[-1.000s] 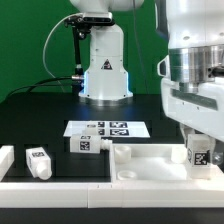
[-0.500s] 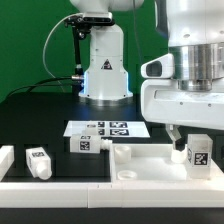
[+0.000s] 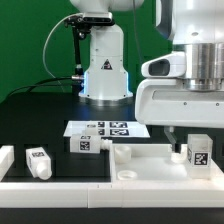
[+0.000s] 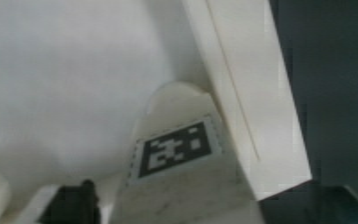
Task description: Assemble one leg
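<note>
A leg (image 3: pixel 200 152), a small white block with a tag facing the camera, stands upright on the large white panel (image 3: pixel 150 165) at the exterior view's right. My gripper (image 3: pixel 190 143) hangs just over it, with one dark finger (image 3: pixel 172 138) beside the leg on the exterior view's left. The other finger is hidden. In the wrist view the leg (image 4: pixel 179 150) fills the middle and a dark finger (image 4: pixel 73 205) stands a little apart from it. The jaws look open and do not clamp the leg.
Three more legs lie on the table. The marker board (image 3: pixel 105 128) lies behind them. The robot base (image 3: pixel 105 65) stands at the back. A white part (image 3: pixel 5 160) sits at the exterior view's left edge.
My hand has turned about its vertical axis and now shows its broad side. The leg stayed in place with its tag facing the same way.
</note>
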You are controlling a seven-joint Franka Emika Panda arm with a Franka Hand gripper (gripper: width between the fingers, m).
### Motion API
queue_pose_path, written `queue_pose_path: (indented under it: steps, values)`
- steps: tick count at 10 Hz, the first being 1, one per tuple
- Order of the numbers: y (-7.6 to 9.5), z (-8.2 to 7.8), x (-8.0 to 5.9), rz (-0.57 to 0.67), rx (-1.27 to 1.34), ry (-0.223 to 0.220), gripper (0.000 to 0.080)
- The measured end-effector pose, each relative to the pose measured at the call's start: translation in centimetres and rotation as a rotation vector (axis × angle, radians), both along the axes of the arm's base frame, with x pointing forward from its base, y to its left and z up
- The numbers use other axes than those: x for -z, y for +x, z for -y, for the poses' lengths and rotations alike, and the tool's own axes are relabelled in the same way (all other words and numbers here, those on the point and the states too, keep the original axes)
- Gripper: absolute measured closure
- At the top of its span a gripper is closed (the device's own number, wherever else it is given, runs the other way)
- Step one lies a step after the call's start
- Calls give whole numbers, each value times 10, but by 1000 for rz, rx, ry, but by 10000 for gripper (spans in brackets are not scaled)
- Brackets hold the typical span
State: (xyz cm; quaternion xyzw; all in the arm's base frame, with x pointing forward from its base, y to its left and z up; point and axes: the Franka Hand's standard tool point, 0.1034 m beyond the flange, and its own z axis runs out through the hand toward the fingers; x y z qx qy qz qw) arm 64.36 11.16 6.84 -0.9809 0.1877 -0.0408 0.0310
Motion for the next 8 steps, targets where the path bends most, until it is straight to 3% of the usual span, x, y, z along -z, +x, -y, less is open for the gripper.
queue_pose_path:
  steps: [1, 2, 3, 6, 8]
  values:
    - [0, 0, 0, -4, 77, 8, 401]
    - [0, 0, 1, -7, 139, 14, 401]
    - [0, 0, 1, -12, 226, 21, 515]
    - [-2, 0, 0, -30, 564, 37, 515]
    - [-2, 2, 1, -55, 880, 86, 515]
